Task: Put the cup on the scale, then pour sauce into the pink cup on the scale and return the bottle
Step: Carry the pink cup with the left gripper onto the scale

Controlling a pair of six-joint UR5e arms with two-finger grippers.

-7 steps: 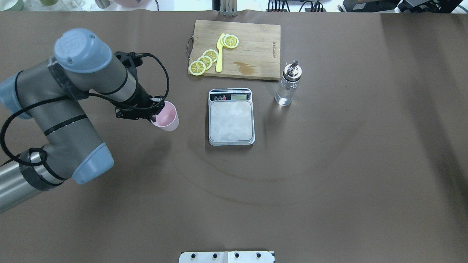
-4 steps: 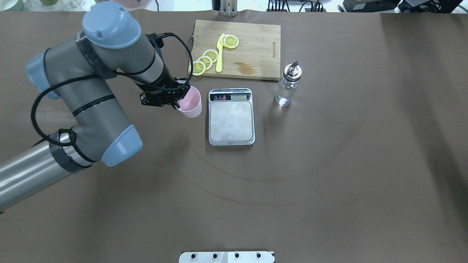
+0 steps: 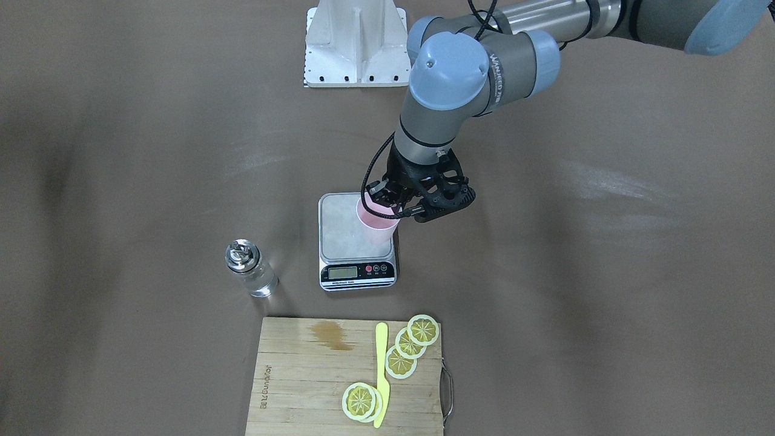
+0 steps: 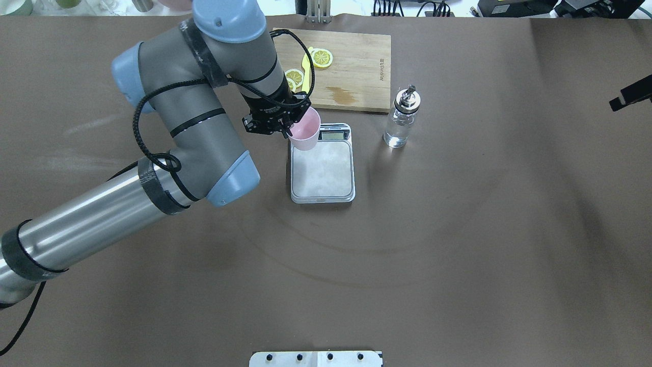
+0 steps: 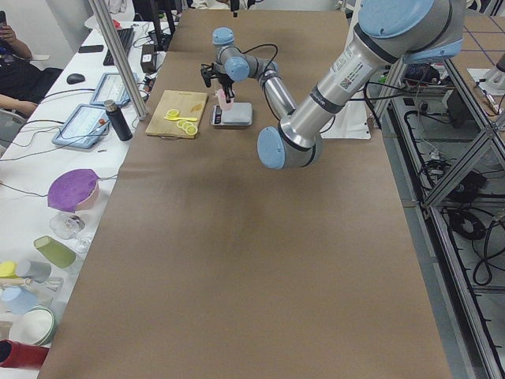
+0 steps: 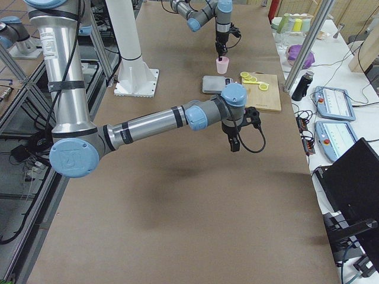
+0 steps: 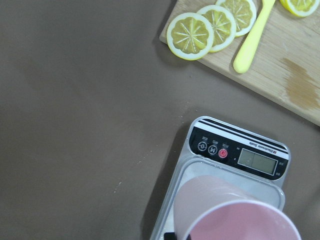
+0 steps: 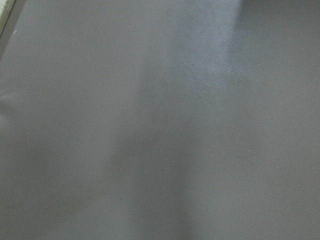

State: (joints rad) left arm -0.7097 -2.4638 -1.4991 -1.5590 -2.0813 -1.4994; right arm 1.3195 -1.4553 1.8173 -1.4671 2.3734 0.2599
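Note:
My left gripper [image 4: 291,129] is shut on the near-left rim of the pale pink cup [image 4: 305,133], pinching its wall. The cup hangs upright and empty a little above the scale [image 4: 322,172], over the platform's far-left corner by the display; in the front view the cup [image 3: 378,225] overlaps the steel platform [image 3: 342,233]. The clear glass bottle [image 4: 402,120] with its silver pourer stands right of the scale, colourless sauce [image 4: 397,133] inside. My right gripper [image 6: 233,142] hangs over bare table far to the right; I cannot tell whether it is open or shut.
A wooden cutting board [image 4: 356,66] with lemon slices [image 4: 321,57] and a yellow knife lies just beyond the scale. Brown table cover spreads all around. A black part of the right arm [image 4: 630,95] pokes in at the overhead view's right edge.
My left arm carried the cup rightward and away, from the table left of the scale to above the scale's far-left corner. A black part of the right arm entered at the right edge.

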